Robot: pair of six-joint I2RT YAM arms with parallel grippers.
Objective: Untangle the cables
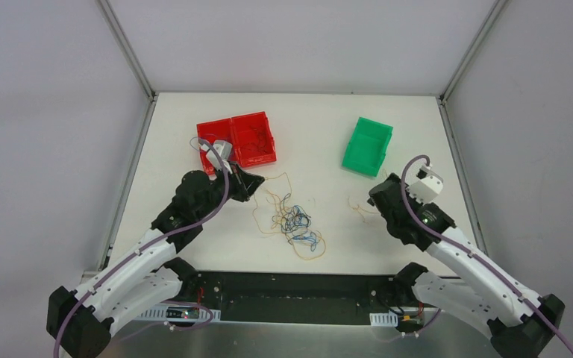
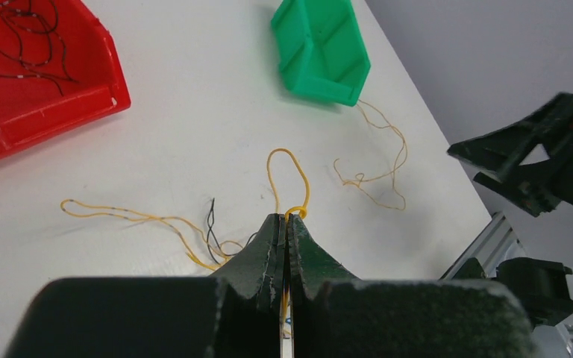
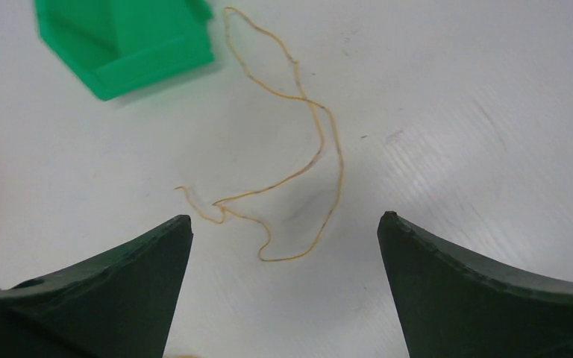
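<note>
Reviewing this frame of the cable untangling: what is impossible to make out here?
- Top view: which strands cross over which in the tangle; the wires are too thin at this size.
- Left wrist: how far the yellow wire runs inside the left gripper; its shut jaws hide it.
- Right wrist: most of the green bin; the top edge cuts it off.

On your white bench [image 1: 321, 127], hair-thin yellow, blue and black cables [image 1: 296, 224] lie tangled at centre; two adjoining red plastic bins [image 1: 254, 138] sit beyond-left, one green plastic bin [image 1: 368, 146] beyond-right.
</note>
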